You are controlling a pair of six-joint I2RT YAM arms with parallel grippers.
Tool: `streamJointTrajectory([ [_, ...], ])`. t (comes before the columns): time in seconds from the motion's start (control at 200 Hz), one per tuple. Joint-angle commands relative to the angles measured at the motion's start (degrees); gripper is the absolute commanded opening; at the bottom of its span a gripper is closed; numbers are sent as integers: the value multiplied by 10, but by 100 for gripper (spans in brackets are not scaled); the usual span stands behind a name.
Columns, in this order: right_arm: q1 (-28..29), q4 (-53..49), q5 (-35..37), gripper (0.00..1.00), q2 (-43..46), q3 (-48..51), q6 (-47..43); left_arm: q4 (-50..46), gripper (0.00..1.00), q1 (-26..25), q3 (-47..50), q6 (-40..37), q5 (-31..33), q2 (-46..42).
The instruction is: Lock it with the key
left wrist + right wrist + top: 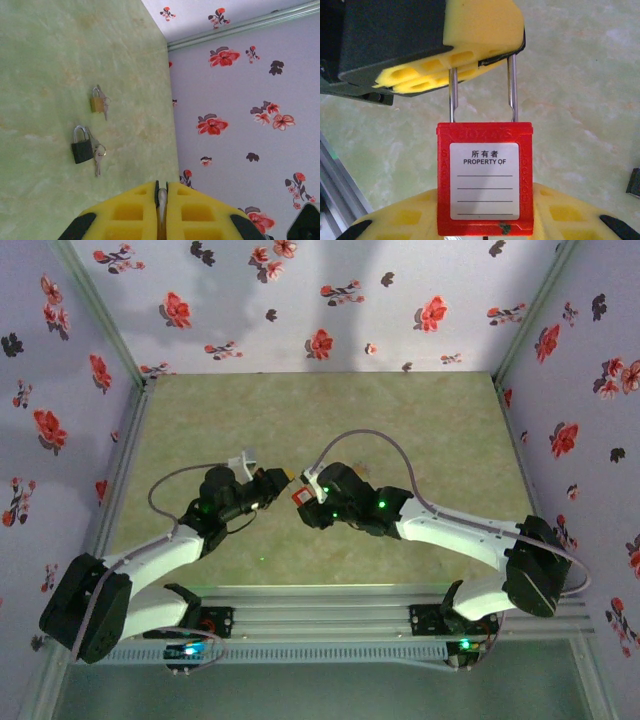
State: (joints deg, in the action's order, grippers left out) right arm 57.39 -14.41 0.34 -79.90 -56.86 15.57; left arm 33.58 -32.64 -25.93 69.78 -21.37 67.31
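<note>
My right tool (485, 217) is part-closed on the body of the red padlock (485, 175), held above the middle of the table (580, 75). My left tool (452, 55) is pinched tight on its shackle (512, 85). I would hold the body steady and press the shackle straight along its legs, without twisting. The shackle's bend is buried in the left pads and the keyhole is under my right pads. Whether the legs are seated, I cannot tell.
</note>
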Motion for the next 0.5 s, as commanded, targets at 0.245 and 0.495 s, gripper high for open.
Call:
streamJointTrajectory([
  [0.245,-21,85,113,0,25,-2,45,-63,0,-23,-4,-34,-36,-9],
  [0.495,-21,109,156,0,26,-5,53,-66,0,-36,-10,-39,-38,-2],
])
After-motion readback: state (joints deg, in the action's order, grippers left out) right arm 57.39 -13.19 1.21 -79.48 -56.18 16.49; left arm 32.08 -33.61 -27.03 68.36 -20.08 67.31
